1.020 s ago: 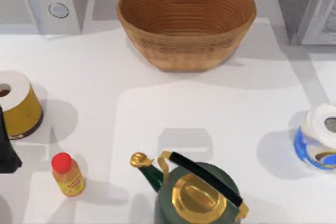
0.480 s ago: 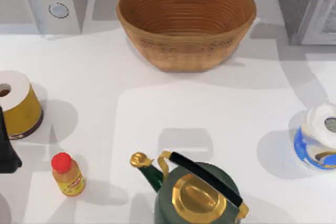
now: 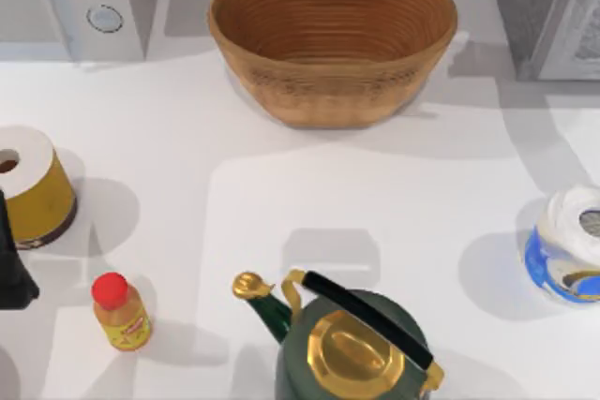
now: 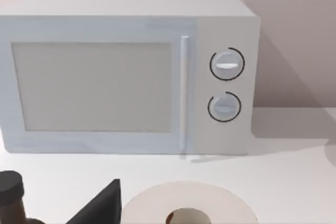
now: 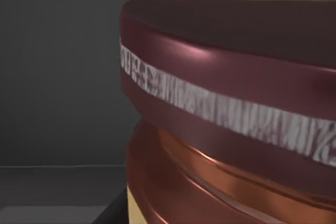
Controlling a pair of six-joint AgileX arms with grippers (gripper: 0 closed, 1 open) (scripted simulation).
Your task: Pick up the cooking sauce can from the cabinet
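A: Comparing the top view with a second ago, has anything on the table shifted?

B: Nothing has. The woven basket (image 3: 333, 39), the green kettle (image 3: 352, 348) with its brass lid, the red-capped bottle (image 3: 120, 312), the yellow white-topped can (image 3: 33, 185) and the blue-and-white can (image 3: 567, 255) all sit where they sat. A dark piece of my left arm (image 3: 11, 264) stays at the left edge, just beside the yellow can.

A: And the cooking sauce can (image 5: 231, 108)?

B: Very close in front of my right wrist camera, in a dark grey enclosure. It is round, with a glossy maroon lid band crossed by a pale streaked stripe, a shiny copper rim under that, and a tan label lower down. The lid's top looks tan.

A: Is the right hand clenched on it?

B: I cannot tell. The same goes for the left, whose camera faces a smooth pale microwave (image 4: 126, 74) with two round dials.
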